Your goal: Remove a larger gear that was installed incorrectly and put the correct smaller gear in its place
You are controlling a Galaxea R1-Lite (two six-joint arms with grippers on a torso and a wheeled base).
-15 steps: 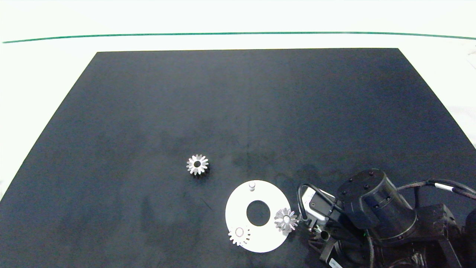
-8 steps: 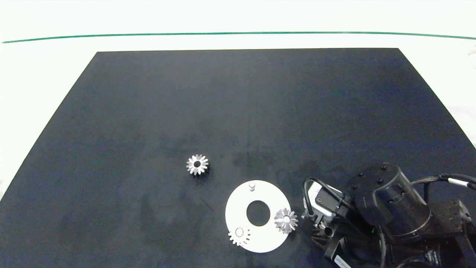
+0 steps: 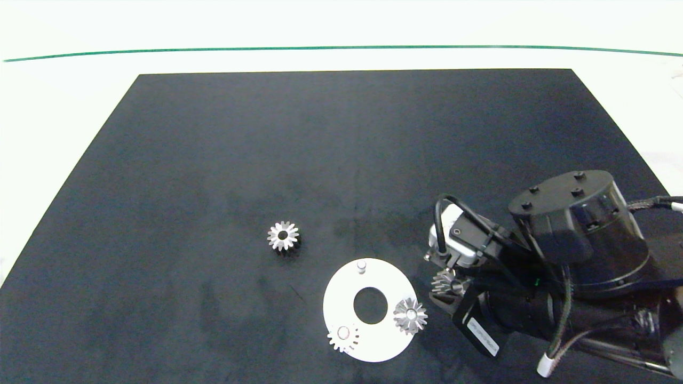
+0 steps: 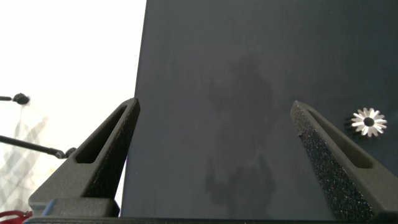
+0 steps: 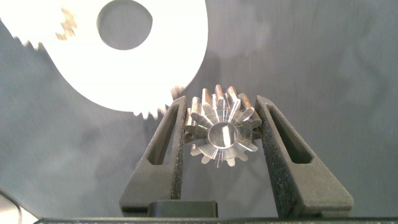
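The right end effector [image 5: 221, 101] reaches in from the lower right of the head view. It is closed on the smaller gear [image 3: 447, 282], and the right wrist view shows one finger pad [image 5: 182, 134] pressed against the teeth on each side of it. The held gear sits above the black mat [image 3: 267, 160], just off the right edge of the white disc [image 3: 373, 344] and clear of it. The disc lies flat on the mat at the lower centre of the head view and has a round hole in its middle. It carries three things. A short peg [image 3: 362, 265] with nothing on it stands near the disc's upper edge. A silver gear [image 3: 410, 316] sits at its right edge, and a flat whitish gear [image 3: 343, 337] lies at its lower left edge. The larger gear [image 3: 283, 236] rests alone on the mat to the upper left of the disc, well apart from it, with its dark bore facing up. The left end effector [image 4: 216, 106] does not show in the head view. Its own wrist view shows the fingers spread wide with nothing between them, over the mat close to where the mat's edge meets the white worktop [image 3: 58, 106]. The larger gear is also visible in that view.
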